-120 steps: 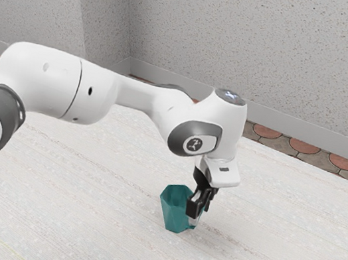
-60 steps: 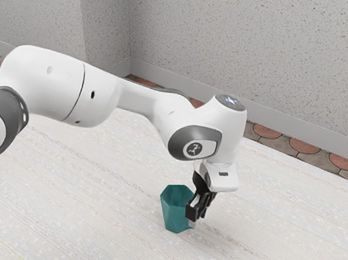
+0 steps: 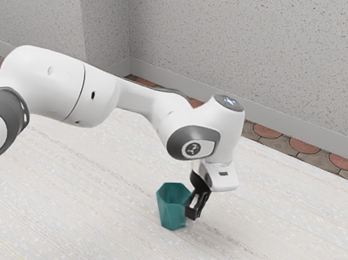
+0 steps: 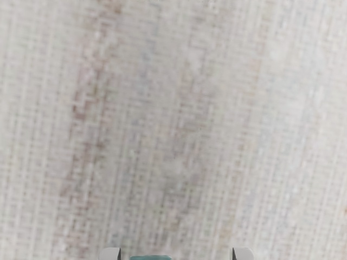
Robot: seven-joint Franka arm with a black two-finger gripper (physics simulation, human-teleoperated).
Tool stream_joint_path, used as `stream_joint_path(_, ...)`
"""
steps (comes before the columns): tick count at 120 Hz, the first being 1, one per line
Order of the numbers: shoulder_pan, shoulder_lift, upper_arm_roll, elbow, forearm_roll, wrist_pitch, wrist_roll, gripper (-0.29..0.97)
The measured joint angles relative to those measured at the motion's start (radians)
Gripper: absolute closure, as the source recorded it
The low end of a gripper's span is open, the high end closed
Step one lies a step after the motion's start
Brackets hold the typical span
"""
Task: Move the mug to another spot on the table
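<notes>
Mug (image 3: 171, 207), teal and faceted like a cut stone with flat angular panels and an open mouth, sat near the middle of the pale surface (image 3: 64, 218), whose finish was a fine woven grain with faint brownish streaks. The black claw (image 3: 193, 206) pointed down at the mug's side toward the exterior view's right and stood open there, its fingers apart. I could not tell whether the mug's base touched the surface. Above the claw the arm (image 3: 99, 93) was smooth glossy white with grey joint caps. Behind it rose a speckled, rough grey wall (image 3: 276, 47) over a floor (image 3: 305, 148) of rounded reddish tiles. In the wrist view the streaked surface (image 4: 173, 108) lay below the hand, with a sliver of the teal mug (image 4: 150, 258) between two grey fingertips (image 4: 110, 253). Compared with half a second earlier, the mug had shifted a little toward the exterior view's left and sat slightly higher in the picture. The claw had risen with it, and its wrist sat a touch farther left.
</notes>
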Motion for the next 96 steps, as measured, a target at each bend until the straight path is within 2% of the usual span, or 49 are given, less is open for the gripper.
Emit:
stream_joint_path(21,-0.011,-0.010,0.000,0.002,0.004,-0.021,-0.027,0.63)
stream_joint_path(36,-0.016,-0.013,0.001,0.004,0.007,-0.041,-0.043,0.62)
stream_joint_path(63,-0.111,-0.027,0.099,0.003,0.089,-0.075,-0.071,0.70)
stream_joint_path(79,-0.124,-0.035,0.122,0.003,0.163,-0.117,-0.098,0.72)
stream_joint_path(96,-0.125,-0.040,0.182,0.004,0.215,-0.158,-0.123,0.73)
